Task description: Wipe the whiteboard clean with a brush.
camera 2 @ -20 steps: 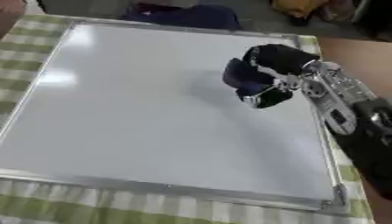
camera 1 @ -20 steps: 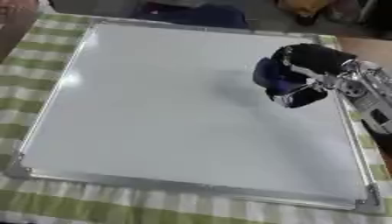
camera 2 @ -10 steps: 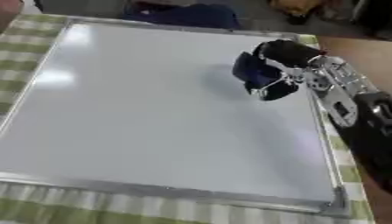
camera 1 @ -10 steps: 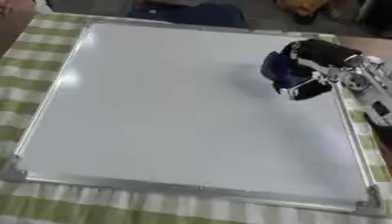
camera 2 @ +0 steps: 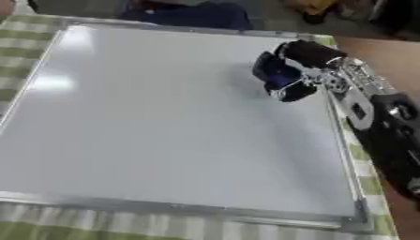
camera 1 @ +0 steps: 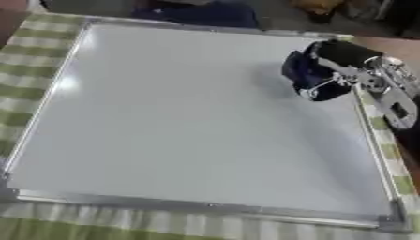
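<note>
Seemingly right hand (camera 1: 341, 65) curled around brush (camera 1: 305, 75) on whiteboard (camera 1: 180, 117).

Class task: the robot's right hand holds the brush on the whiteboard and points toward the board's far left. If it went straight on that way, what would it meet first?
Probably nothing but bare whiteboard: ahead of the right hand and its brush the surface looks free up to the far frame.

Soft, even overhead light falls on my work; the whiteboard (camera 1: 189, 122) shows a pale glare patch near its left edge and a fainter sheen along the far left corner. My right hand (camera 1: 332, 70) casts a diffuse grey shadow on the board just to its left. Both views are slightly blurred throughout, my fingers and the checked cloth (camera 1: 33, 61) lacking crisp edges.
</note>
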You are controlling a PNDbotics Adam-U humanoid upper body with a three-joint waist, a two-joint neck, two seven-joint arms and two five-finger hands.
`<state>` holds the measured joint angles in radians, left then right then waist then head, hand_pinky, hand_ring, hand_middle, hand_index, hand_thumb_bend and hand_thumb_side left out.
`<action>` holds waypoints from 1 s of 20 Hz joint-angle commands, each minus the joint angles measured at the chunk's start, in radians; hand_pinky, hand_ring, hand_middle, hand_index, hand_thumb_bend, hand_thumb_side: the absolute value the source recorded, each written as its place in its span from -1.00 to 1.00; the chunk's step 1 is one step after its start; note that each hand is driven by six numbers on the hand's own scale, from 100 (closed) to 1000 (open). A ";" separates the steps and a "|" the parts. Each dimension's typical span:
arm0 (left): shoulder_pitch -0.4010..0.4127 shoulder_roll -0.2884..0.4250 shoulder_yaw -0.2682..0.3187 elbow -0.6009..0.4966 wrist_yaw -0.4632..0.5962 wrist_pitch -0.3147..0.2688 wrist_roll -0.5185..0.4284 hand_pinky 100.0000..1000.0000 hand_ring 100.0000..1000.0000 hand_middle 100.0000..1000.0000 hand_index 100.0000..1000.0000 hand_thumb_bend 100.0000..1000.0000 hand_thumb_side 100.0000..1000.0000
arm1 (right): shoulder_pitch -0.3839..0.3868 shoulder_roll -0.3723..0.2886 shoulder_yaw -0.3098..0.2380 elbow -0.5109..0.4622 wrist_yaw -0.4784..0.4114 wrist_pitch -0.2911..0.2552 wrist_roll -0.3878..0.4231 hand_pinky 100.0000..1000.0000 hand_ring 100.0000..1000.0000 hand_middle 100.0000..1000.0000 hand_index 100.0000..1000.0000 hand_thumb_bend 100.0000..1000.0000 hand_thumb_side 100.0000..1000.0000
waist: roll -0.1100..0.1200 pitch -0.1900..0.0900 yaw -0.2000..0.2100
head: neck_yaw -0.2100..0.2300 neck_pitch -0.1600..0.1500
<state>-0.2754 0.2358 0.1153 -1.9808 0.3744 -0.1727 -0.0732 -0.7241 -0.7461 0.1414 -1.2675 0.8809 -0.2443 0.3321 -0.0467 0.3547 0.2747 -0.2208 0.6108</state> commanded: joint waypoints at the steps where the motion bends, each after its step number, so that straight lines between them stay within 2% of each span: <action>1: -0.015 0.007 0.002 -0.019 0.000 -0.001 -0.004 -0.04 -0.01 -0.04 -0.33 -0.92 1.00 | -0.024 -0.024 -0.017 0.021 0.021 0.005 -0.003 0.49 0.59 -0.19 -1.00 -1.00 -0.54 | 0.002 -0.015 0.001 | -0.005 -0.015; 12: -0.017 0.006 0.002 -0.019 0.000 0.000 -0.006 -0.04 -0.01 -0.04 -0.33 -0.92 1.00 | -0.033 -0.013 -0.012 0.047 0.020 -0.026 0.014 0.49 0.60 -0.18 -1.00 -1.00 -0.48 | 0.000 -0.009 0.005 | -0.005 -0.021; 20: -0.020 0.005 0.001 -0.019 0.001 0.001 -0.007 -0.04 -0.01 -0.04 -0.33 -0.92 1.00 | -0.040 -0.011 -0.006 0.043 0.008 -0.058 0.032 0.50 0.61 -0.19 -0.85 -1.00 -0.47 | -0.003 -0.006 0.007 | -0.008 -0.027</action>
<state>-0.2829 0.2285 0.1153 -1.9808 0.3744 -0.1697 -0.0767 -0.7459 -0.7343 0.1428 -1.2156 0.8954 -0.2958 0.3622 -0.0514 0.3652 0.2815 -0.2249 0.5964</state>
